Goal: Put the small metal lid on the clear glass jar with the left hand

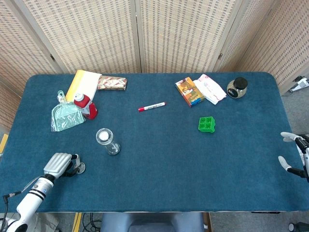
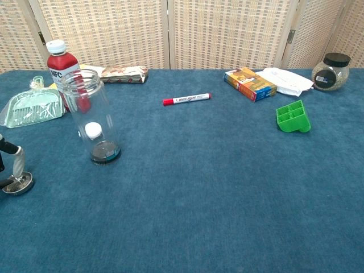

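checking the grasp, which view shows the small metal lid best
Chest view: the small metal lid lies near the camera, a finger on its rim. Head view shows most of it beside the left hand.

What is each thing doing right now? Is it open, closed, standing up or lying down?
clear glass jar: upright, open, no lid
small metal lid: on table, fingers touching it
left hand: at the lid
right hand: open, empty
red bottle: upright, capped
marker: lying, capped
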Robot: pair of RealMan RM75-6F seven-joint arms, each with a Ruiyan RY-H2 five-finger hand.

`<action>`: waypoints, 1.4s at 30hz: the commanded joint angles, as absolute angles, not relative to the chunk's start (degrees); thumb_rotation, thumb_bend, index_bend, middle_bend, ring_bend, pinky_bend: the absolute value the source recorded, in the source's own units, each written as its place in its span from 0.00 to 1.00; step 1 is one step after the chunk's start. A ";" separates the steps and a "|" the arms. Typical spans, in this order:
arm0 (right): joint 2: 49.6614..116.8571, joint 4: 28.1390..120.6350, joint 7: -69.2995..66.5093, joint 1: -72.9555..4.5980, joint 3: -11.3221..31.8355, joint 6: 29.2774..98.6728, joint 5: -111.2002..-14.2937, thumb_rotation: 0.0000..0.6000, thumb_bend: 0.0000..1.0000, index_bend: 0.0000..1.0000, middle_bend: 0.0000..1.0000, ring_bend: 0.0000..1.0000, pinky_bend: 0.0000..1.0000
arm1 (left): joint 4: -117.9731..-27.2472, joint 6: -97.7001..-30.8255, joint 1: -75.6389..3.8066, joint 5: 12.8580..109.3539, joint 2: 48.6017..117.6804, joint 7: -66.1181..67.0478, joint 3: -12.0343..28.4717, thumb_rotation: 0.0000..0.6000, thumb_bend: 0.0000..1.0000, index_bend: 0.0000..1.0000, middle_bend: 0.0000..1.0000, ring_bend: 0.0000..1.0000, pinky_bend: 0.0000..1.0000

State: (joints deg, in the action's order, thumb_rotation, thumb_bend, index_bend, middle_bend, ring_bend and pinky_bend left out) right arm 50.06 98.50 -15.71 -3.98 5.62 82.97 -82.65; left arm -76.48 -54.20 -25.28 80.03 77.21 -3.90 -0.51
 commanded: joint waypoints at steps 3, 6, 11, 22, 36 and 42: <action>50.07 98.45 -15.77 -3.89 5.63 83.06 -82.64 1.00 0.29 0.26 0.34 0.22 0.32 | -76.25 -53.72 -25.49 79.58 77.45 -3.89 -0.46 1.00 0.45 0.55 0.96 0.94 0.94; 50.10 98.37 -15.83 -3.84 5.65 83.08 -82.59 1.00 0.29 0.26 0.34 0.22 0.32 | -76.20 -53.82 -25.47 79.38 77.61 -3.80 -0.42 1.00 0.45 0.57 0.96 0.94 0.94; 50.18 98.17 -15.96 -3.78 5.72 83.12 -82.47 1.00 0.29 0.26 0.34 0.22 0.32 | -76.38 -54.33 -25.26 79.23 77.80 -4.66 -0.25 1.00 0.45 0.61 0.98 0.95 0.96; 50.34 98.03 -16.08 -3.68 5.81 83.34 -82.62 1.00 0.29 0.26 0.34 0.22 0.32 | -79.47 -56.18 -24.66 79.87 75.34 -8.69 0.25 1.00 0.45 0.64 0.99 0.96 0.97; 50.38 98.00 -16.14 -4.16 6.15 83.05 -82.80 1.00 0.29 0.26 0.34 0.22 0.32 | -94.02 -61.67 -24.48 80.05 63.16 -14.51 4.93 1.00 0.45 0.64 0.99 0.96 0.97; 50.53 97.99 -15.96 -4.45 7.09 83.55 -82.08 1.00 0.28 0.26 0.34 0.22 0.32 | -99.56 -61.32 -25.72 79.80 58.51 -20.16 7.62 1.00 0.45 0.65 0.99 0.96 0.97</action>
